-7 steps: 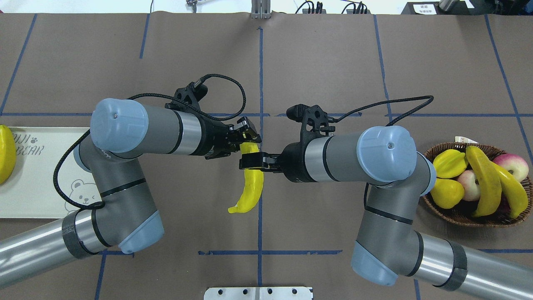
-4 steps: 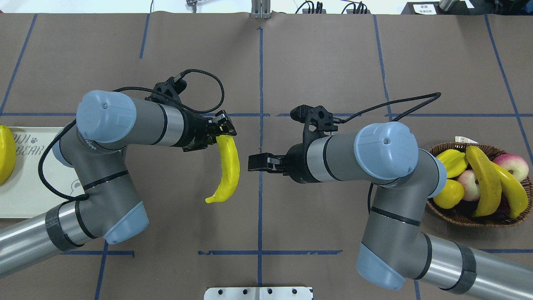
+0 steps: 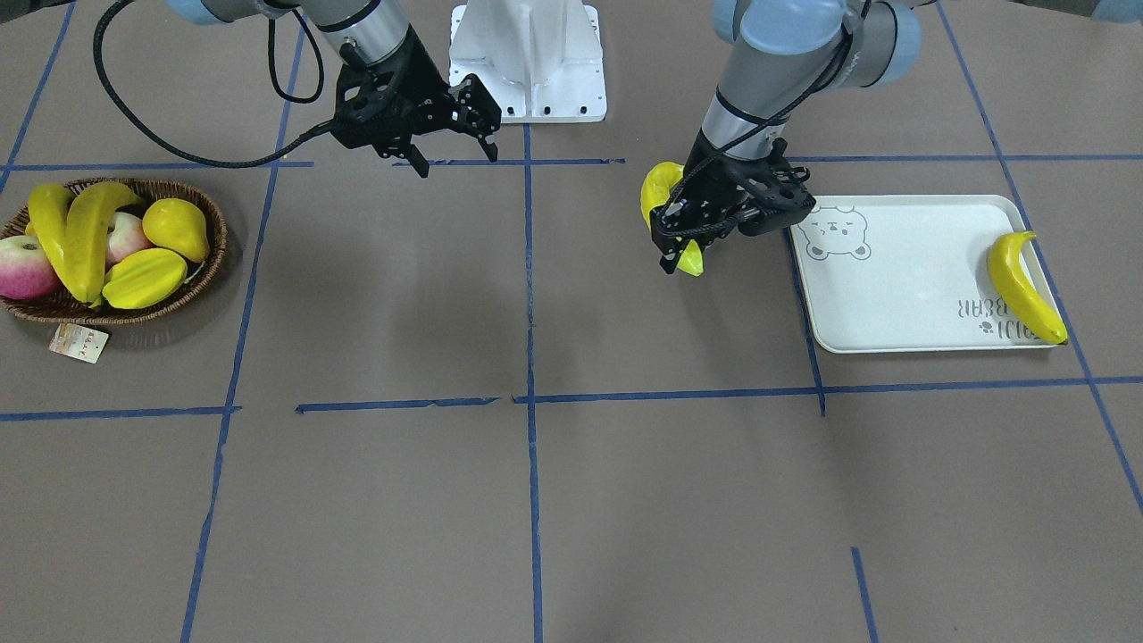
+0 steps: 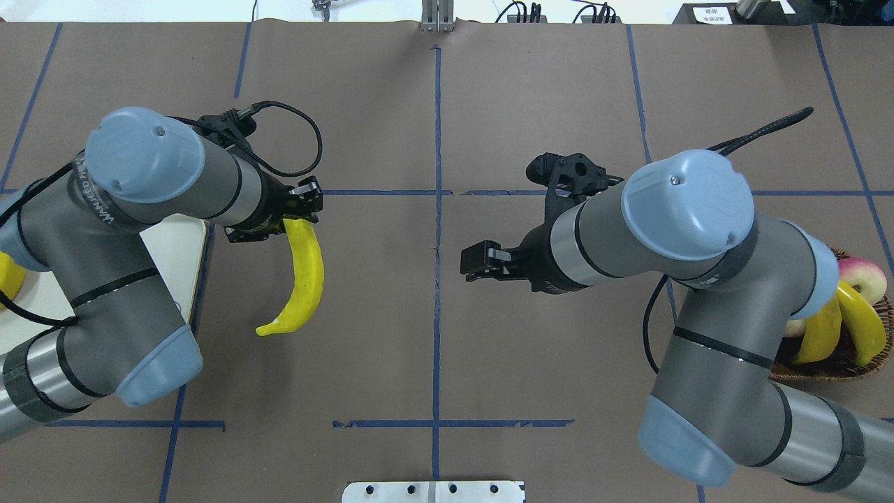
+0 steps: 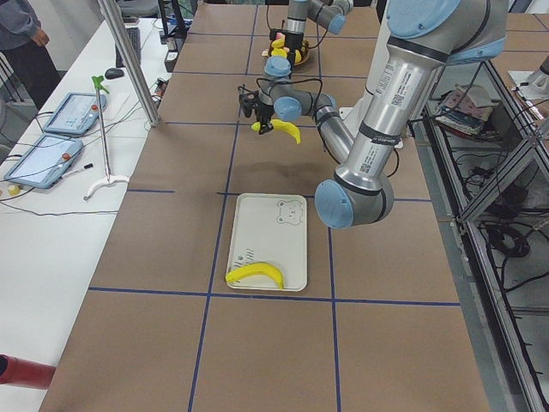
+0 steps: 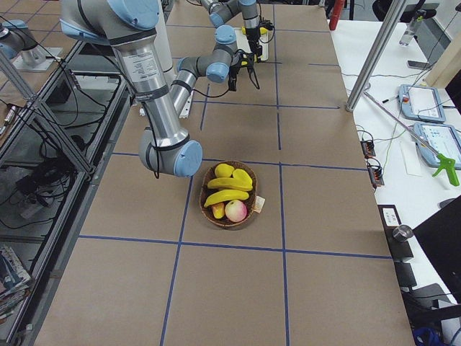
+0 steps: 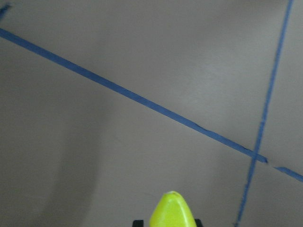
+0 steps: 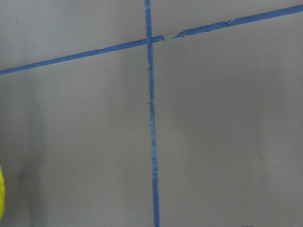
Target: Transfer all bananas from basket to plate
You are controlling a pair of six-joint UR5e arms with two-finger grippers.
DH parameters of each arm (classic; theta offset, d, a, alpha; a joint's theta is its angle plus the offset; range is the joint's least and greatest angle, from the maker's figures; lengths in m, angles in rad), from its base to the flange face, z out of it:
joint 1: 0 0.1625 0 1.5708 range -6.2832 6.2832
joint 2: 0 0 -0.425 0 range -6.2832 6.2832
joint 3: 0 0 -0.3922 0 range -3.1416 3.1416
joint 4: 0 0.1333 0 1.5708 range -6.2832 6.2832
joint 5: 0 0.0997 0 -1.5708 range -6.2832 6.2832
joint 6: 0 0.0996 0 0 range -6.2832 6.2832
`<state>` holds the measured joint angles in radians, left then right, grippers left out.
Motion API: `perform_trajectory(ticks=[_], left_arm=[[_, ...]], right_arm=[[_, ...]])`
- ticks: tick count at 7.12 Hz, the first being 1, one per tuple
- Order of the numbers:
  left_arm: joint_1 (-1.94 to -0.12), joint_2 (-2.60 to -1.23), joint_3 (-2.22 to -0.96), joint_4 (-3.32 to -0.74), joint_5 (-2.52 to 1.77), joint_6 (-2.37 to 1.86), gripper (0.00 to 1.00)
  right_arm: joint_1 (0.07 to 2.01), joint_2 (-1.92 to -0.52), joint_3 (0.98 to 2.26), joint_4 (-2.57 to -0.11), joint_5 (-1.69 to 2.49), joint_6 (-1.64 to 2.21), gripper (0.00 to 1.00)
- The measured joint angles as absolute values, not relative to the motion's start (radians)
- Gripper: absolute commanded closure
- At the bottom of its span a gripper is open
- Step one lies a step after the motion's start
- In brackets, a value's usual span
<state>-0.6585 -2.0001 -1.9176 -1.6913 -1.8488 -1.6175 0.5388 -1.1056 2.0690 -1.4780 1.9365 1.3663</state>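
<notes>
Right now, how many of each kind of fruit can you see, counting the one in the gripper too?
Bananas: 4
Apples: 2
Pear: 1
Ridged yellow fruit: 1
Orange-red fruit: 1
Total: 9

The basket, with two bananas laid in it, is set at the right end of the bench and the plate, with a third banana laid along its outer rim, at the left end, while a fourth banana is held by the left pincer just beside the plate.
</notes>
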Motion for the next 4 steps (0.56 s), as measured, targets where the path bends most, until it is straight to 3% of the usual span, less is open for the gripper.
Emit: perform_trajectory(ticks=[4], left_arm=[[-0.841, -1.782, -1.938, -1.622, -1.861, -1.583, 0.99]], right_arm=[[0.668, -1.189, 2.159, -1.729, 2.044, 1.08, 0.0]])
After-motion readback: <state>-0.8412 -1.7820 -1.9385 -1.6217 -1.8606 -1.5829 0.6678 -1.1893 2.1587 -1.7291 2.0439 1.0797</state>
